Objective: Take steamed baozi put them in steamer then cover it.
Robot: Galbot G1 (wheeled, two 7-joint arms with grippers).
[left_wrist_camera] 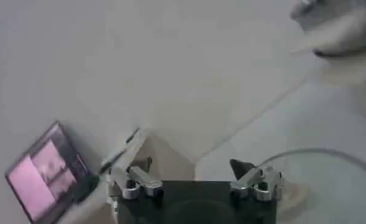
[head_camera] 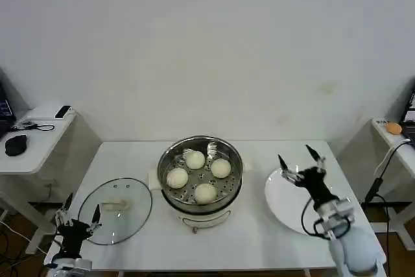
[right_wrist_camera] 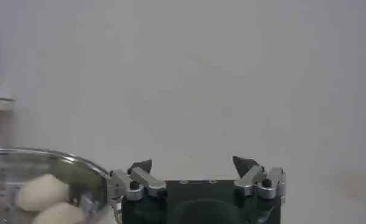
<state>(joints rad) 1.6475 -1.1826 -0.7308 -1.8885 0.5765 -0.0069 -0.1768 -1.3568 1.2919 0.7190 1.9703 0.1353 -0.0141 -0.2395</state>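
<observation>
All four steamed baozi [head_camera: 200,176] sit on the perforated tray inside the steamer [head_camera: 201,154], which stands uncovered at the middle of the white table [head_camera: 259,238]; judging from that, the loading is done and the covering is what remains. The glass lid [head_camera: 115,211] lies flat on the table on the robot's left of the steamer, near it but not touching, its cream handle [head_camera: 117,205] running roughly side to side across the centre. The left gripper [head_camera: 79,213] hovers at the lid's near-left rim, fingers spread apart and holding nothing, so the handle lies inward and slightly ahead of the jaws, toward the steamer. That makes the left arm clearly the nearer one for the lid. The likely next move is a short reach inward over the glass, with the jaws turned to straddle the handle across its long axis. The right gripper [head_camera: 301,163] hangs over the bare white plate [head_camera: 285,205] on the steamer's other side, also spread and empty; its wrist camera catches the steamer's rim and buns [right_wrist_camera: 45,198] just beside it. The tabletop is plain white and smooth. Behind it is a bare pale wall, and a side desk with a mouse [head_camera: 15,144] stands off to the robot's left.
</observation>
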